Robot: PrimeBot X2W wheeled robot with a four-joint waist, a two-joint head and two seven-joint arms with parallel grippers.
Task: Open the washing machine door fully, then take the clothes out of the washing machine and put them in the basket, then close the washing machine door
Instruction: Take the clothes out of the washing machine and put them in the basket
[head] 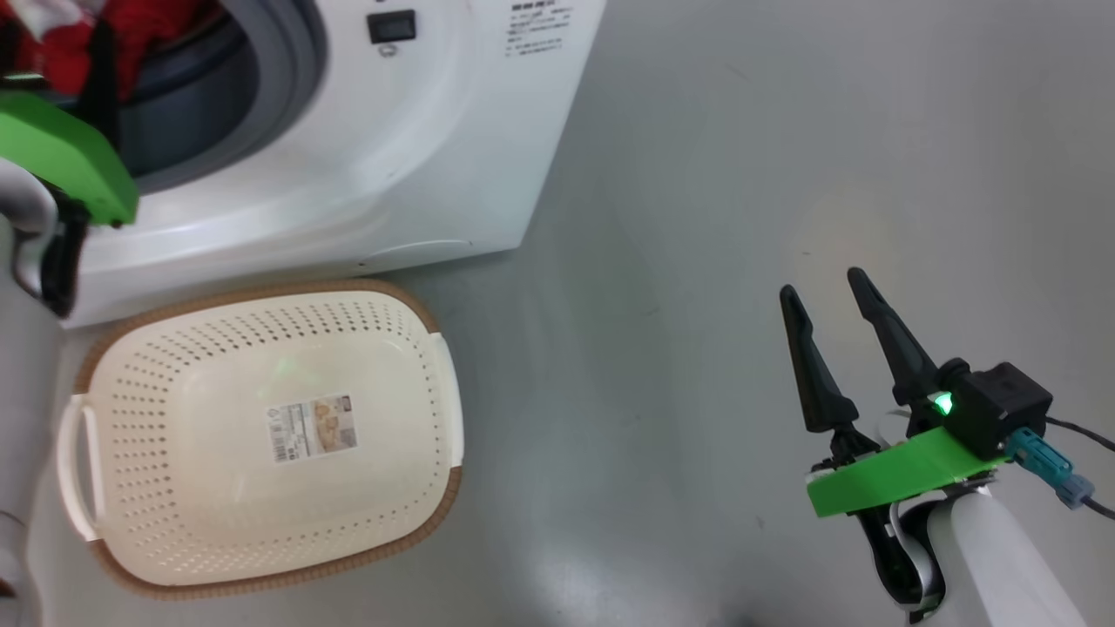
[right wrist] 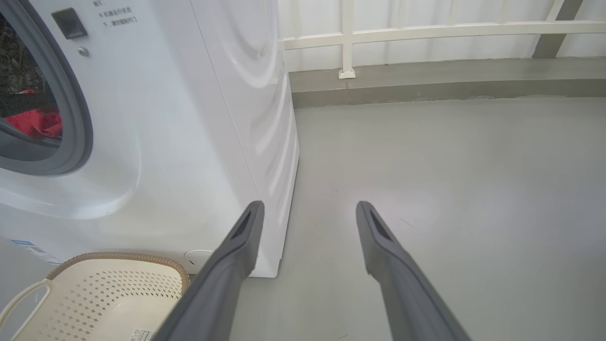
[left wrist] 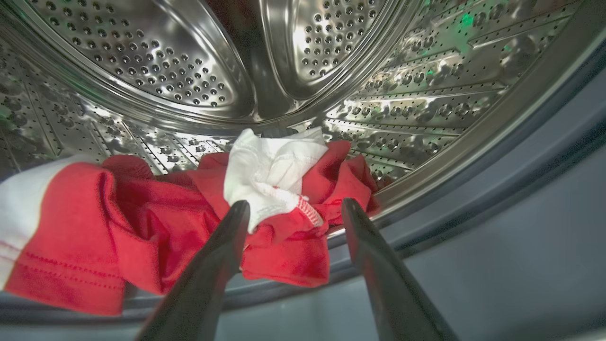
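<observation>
left pincer (left wrist: 294, 202) spread wide at clothes (left wrist: 156, 213) in drum (left wrist: 180, 61)

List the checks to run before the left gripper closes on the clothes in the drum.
1. Left gripper open: ok, fingers spread wide.
2. Clothes between its fingers: ok, a red and white fold sits between them at the lip of the drum.
3. Basket ready: ok, empty, on the floor just in front of the washing machine.
4. Right gripper out of the way: ok, open, over bare floor.
5. Washing machine door fully open: cannot tell.
</observation>
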